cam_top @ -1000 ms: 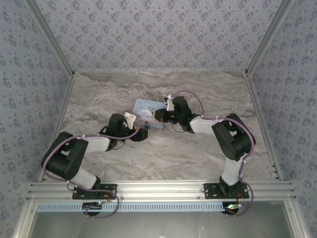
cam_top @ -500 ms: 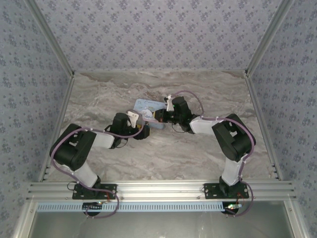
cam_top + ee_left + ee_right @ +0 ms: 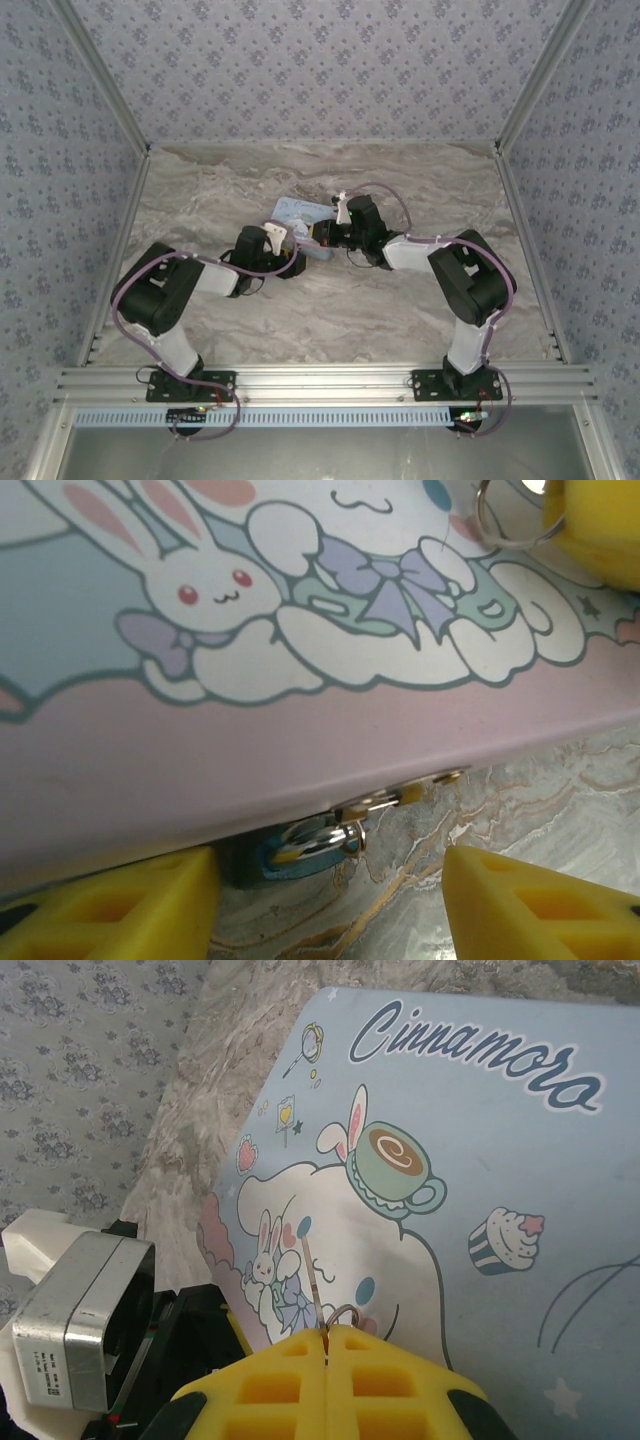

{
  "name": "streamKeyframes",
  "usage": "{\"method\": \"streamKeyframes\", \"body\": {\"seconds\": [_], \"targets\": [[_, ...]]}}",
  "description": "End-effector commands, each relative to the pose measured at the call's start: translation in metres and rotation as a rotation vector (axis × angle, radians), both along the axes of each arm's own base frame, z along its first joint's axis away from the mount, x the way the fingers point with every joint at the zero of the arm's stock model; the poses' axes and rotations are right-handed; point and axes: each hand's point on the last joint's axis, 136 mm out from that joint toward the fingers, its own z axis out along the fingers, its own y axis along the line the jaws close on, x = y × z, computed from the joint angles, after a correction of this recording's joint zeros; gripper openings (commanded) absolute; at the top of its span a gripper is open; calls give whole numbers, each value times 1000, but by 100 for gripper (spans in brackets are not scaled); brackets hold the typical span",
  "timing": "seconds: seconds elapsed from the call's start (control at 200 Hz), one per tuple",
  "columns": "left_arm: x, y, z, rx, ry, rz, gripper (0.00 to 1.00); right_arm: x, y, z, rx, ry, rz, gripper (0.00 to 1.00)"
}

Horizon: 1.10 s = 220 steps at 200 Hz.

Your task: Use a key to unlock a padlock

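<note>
hanging under the front edge of the cartoon-lidded tin (image 3: 300, 610), the padlock (image 3: 290, 848) shows a small blue body and a shiny metal shackle hooked through the tin's hasp (image 3: 400, 796), low over the marble table (image 3: 500, 810); whether the shackle is latched cannot be told. the left gripper (image 3: 330, 882) sits low at the table in front of it, its yellow fingers (image 3: 110, 910) set wide apart, one on each side of the padlock and touching neither it nor the tin. the right gripper (image 3: 325, 1345) hovers above the tin's lid from the opposite side, jaws pressed together on the key (image 3: 312, 1282), a thin stem on a small wire loop that sticks out from between the pads and points across the bunny drawing. from the overhead camera both arms meet at the tin near the middle of the table, the left reaching in from the near left, the right from the right.
</note>
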Motion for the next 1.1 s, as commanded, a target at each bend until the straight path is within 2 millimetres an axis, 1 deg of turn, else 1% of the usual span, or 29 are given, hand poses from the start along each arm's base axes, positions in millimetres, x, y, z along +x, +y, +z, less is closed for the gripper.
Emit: {"method": "streamKeyframes", "body": {"seconds": [0.0,0.19,0.515,0.765,0.924,1.094], "targets": [[1,-7,-10,7,16,-2,57,-19,-12,-40,-103,102,-4,0],[6,-9,-16,24,37,28,47,-19,-11,-39,-103,101,-4,0],[10,-12,-30,90,69,43,40,-20,-11,-39,-104,103,-4,0],[10,-14,-32,106,68,29,31,-19,-10,-36,-99,94,-6,0],[10,-17,-27,98,65,22,25,-15,-9,-22,-81,52,-4,0],[10,-18,-17,82,64,27,23,-12,-8,6,-46,-33,-6,0]]}}
